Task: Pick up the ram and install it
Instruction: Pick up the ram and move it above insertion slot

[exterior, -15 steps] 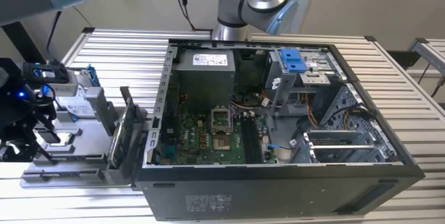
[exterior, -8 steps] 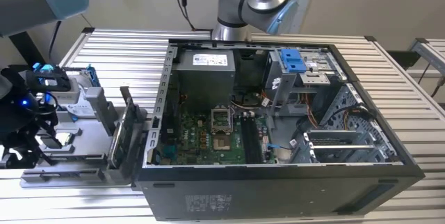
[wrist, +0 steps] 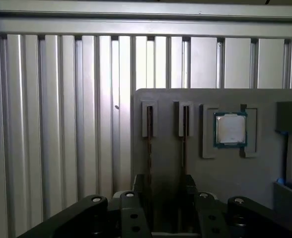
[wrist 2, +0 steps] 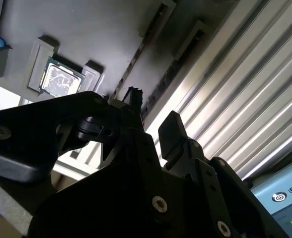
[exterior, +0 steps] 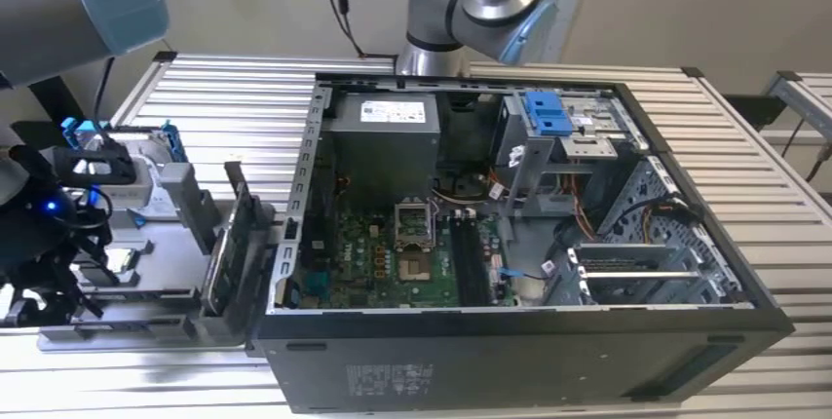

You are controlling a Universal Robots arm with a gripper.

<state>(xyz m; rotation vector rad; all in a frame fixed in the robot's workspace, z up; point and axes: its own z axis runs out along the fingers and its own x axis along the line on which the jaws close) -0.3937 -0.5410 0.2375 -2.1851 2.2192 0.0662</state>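
The black fingers [wrist: 187,184] are partly open, holding nothing. The thin dark ram [wrist: 149,144] stands on edge in a flat gray tray [wrist: 166,106], at nine o'clock from the boxy case [exterior: 520,370] in the exterior view.

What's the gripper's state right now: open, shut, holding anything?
Gripper: open, holding nothing, above the two ram sticks standing in the tray.

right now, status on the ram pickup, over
Gripper open, nothing held, above the grey tray. Two ram sticks edge-on in their tray slots, not yet gripped. Nothing seen blocking them.
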